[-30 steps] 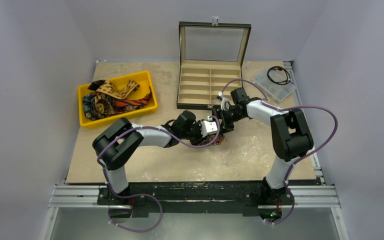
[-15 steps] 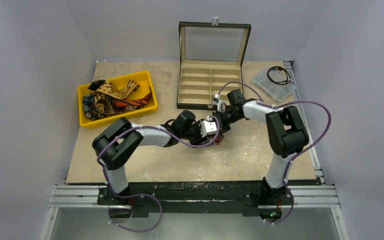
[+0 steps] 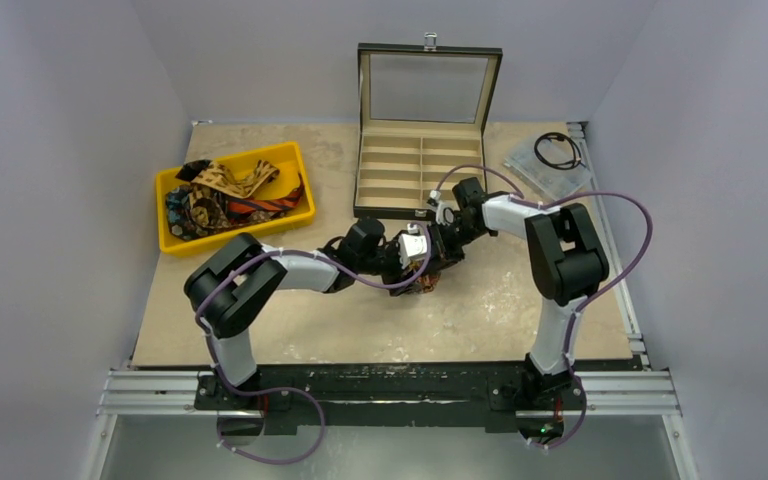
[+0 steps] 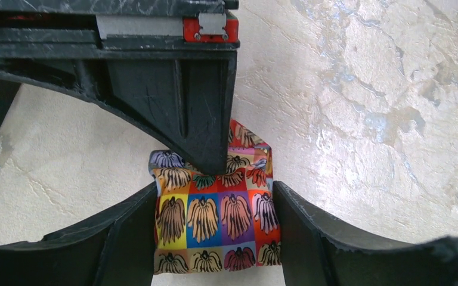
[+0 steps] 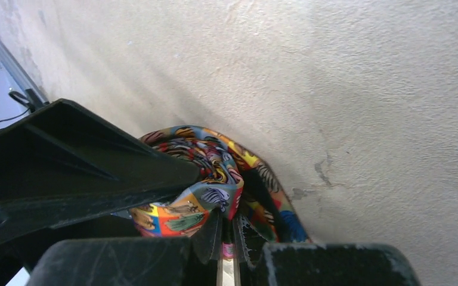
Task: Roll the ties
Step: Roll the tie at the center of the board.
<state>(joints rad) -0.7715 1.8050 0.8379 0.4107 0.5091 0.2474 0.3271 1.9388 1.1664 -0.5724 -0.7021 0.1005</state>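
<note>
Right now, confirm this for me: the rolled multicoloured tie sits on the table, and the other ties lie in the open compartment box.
One error. The other ties lie in the yellow bin, not in the open compartment box; the top external view shows it. The rolled multicoloured tie does sit on the table.

An open wooden display case point(image 3: 390, 165), glass lid upright, stands at the far middle of the beige table point(image 3: 480, 310). Left of the case sits a yellow bin point(image 3: 235, 157); right of it, a black coiled cable point(image 3: 558, 150) lies on a clear plastic pack point(image 3: 545, 175).
</note>
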